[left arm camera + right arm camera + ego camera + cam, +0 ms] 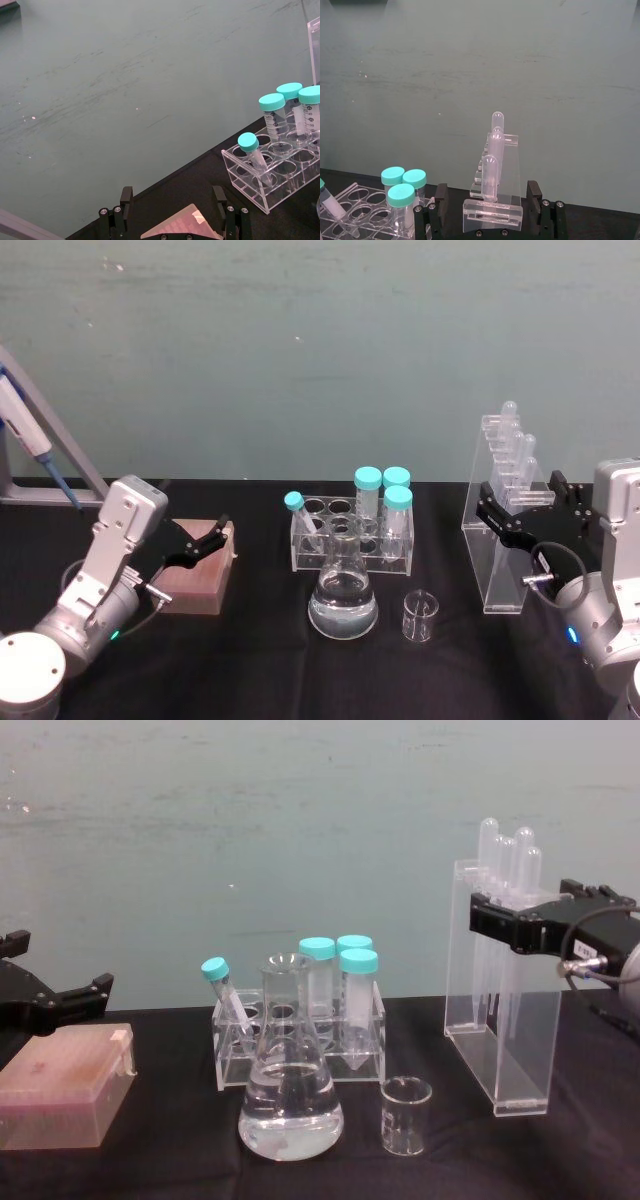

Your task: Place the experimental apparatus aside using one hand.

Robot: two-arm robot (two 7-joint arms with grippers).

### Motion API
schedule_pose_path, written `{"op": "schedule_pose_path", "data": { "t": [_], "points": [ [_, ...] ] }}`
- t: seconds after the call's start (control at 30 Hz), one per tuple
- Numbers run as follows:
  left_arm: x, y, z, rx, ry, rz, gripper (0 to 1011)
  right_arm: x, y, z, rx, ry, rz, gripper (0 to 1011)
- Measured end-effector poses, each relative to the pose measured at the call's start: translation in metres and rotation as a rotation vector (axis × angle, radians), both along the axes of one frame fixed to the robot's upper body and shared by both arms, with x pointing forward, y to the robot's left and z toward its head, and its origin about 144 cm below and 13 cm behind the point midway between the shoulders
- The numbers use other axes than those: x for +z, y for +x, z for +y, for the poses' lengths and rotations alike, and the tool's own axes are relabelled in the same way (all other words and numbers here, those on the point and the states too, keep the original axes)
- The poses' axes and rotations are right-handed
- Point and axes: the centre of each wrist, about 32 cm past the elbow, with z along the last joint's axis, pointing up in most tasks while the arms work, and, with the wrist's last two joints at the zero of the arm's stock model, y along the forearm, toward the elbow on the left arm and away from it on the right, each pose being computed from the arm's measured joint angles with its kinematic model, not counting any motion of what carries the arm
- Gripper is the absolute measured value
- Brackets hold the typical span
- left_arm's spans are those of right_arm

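Acrylic tube rack (496,150) inside wide-spread right claw (488,192), left claw (172,194) parted above pink box (181,226)

The right gripper (520,495) is reaching forward at the far right, wrist level, fingers standing well apart. The left gripper (212,537) is hovering low at the left, fingers likewise parted.

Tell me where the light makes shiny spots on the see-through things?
Chest view: the conical flask glints brightest in its liquid near the base, and the small beaker catches light on its rim. Head view: the flask's liquid shows pale against the black tablecloth. Left wrist view: the clear tube rack has bright edges.
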Motion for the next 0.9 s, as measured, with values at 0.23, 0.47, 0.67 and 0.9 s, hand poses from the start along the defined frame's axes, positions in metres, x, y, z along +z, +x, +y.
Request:
{"op": "schedule_pose_path", "data": {
  "t": [0.23,0.47,0.67,0.9],
  "points": [
    [0.0,0.0,0.0,0.0,0.0,0.0,1000,-0.0007,0.0011,0.0007,0.001,0.001,0.003,1002],
    [0.0,0.0,0.0,0.0,0.0,0.0,1000,-0.0012,0.0017,0.0012,0.003,0.003,0.003,1002],
    [0.0,0.0,0.0,0.0,0.0,0.0,1000,-0.0013,0.0024,0.0014,0.005,0.004,0.003,1002],
    [0.0,0.0,0.0,0.0,0.0,0.0,1000,-0.0014,0.0031,0.0016,0.005,0.005,0.002,1002]
  ]
}}
